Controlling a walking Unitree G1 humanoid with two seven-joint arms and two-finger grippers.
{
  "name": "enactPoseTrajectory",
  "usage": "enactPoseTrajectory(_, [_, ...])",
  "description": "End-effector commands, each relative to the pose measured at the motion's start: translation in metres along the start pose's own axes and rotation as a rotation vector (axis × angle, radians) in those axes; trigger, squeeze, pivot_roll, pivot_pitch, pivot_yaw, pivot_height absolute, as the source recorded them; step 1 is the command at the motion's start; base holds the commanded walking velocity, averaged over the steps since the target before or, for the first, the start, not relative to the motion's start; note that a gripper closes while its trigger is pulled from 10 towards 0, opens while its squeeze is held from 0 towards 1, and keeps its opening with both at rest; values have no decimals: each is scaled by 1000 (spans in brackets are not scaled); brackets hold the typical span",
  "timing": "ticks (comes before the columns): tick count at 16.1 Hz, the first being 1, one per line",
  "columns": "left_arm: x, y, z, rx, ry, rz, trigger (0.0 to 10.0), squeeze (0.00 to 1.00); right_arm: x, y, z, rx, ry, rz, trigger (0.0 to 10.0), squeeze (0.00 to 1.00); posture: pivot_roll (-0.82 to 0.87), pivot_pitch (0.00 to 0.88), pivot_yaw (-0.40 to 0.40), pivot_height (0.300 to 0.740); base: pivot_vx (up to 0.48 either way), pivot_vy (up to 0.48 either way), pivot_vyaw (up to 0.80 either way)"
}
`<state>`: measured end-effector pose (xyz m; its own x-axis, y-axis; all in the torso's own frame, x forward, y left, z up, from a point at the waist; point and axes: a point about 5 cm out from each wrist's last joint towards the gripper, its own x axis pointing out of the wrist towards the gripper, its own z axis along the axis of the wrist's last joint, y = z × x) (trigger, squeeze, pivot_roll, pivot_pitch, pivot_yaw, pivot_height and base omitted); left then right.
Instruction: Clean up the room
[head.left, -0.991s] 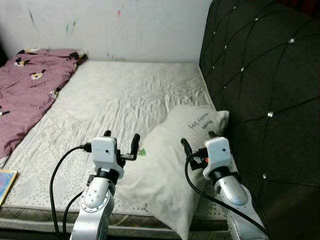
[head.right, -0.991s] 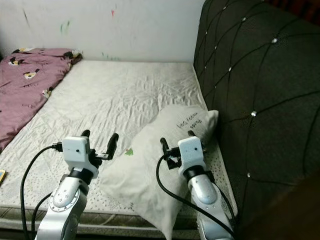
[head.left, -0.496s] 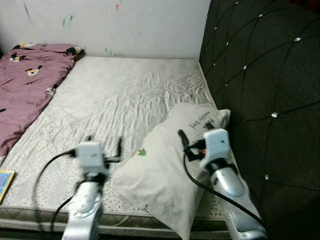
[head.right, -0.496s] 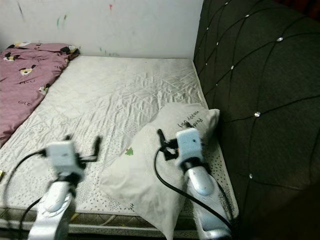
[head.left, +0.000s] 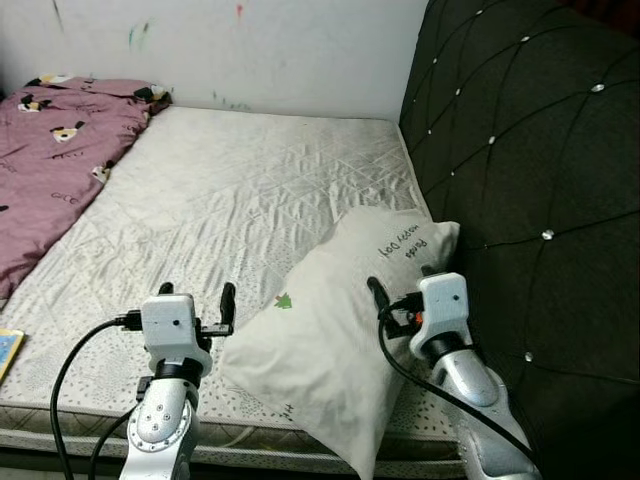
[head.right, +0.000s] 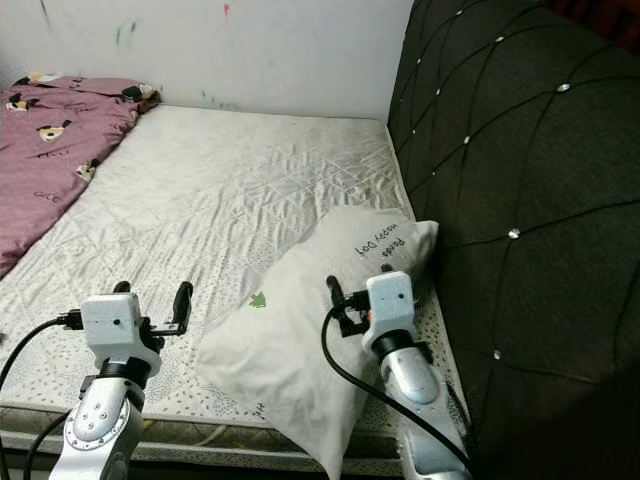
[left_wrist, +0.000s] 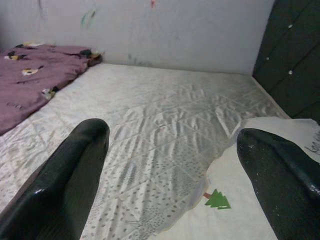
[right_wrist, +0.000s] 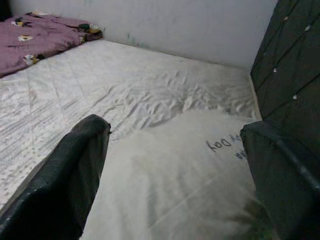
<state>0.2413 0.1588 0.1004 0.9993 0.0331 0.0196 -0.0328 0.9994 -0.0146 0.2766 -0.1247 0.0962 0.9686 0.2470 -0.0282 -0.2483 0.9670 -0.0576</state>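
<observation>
**Both grippers poised near the pillow**

The pillow (head.left: 340, 330) lies against the headboard (head.left: 530, 170) on the mattress (head.left: 230, 190). Left gripper (head.left: 195, 297) and right gripper (head.left: 400, 292) hover, fingers spread. Grab loose fabric alone and it could sag or slip free.

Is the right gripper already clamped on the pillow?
No, the right gripper hovers open above the pillow, fingers spread wide.

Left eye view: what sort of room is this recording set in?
Most likely a bedroom. A quilted white mattress lies beside a dark tufted headboard, with a white pillow against it and a purple printed blanket bunched on the far side.
</observation>
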Motion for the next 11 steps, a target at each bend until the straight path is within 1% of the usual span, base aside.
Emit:
enactPoseTrajectory(1, [4, -4, 10, 0, -31, -34, 10000, 0, 6, 7, 7, 2, -21, 25, 10000, 0, 78, 59, -37, 740, 0, 0, 0])
enactPoseTrajectory(4, [7, 1, 11, 14, -21, -43, 10000, 0, 4, 17, 2, 21, -18, 32, 10000, 0, 80, 47, -12, 740, 0, 0, 0])
enactPoseTrajectory(6, [10, -2, 12, 8, -22, -46, 10000, 0, 3, 18, 0, 26, -17, 33, 10000, 0, 72, 36, -4, 736, 0, 0, 0])
enactPoseTrajectory(8, [11, -8, 12, -1, -22, -52, 10000, 0, 4, 16, 2, 24, -22, 33, 10000, 0, 71, 41, -3, 717, 0, 0, 0])
enactPoseTrajectory(9, [10, -14, 10, -10, -17, -65, 10000, 0, 5, 14, 3, 19, -24, 33, 10000, 0, 63, 43, -8, 697, 0, 0, 0])
enactPoseTrajectory(11, [8, -16, 8, -17, -9, -67, 10000, 0, 5, 13, 4, 15, -25, 41, 10000, 0, 59, 50, -21, 675, 0, 0, 0])
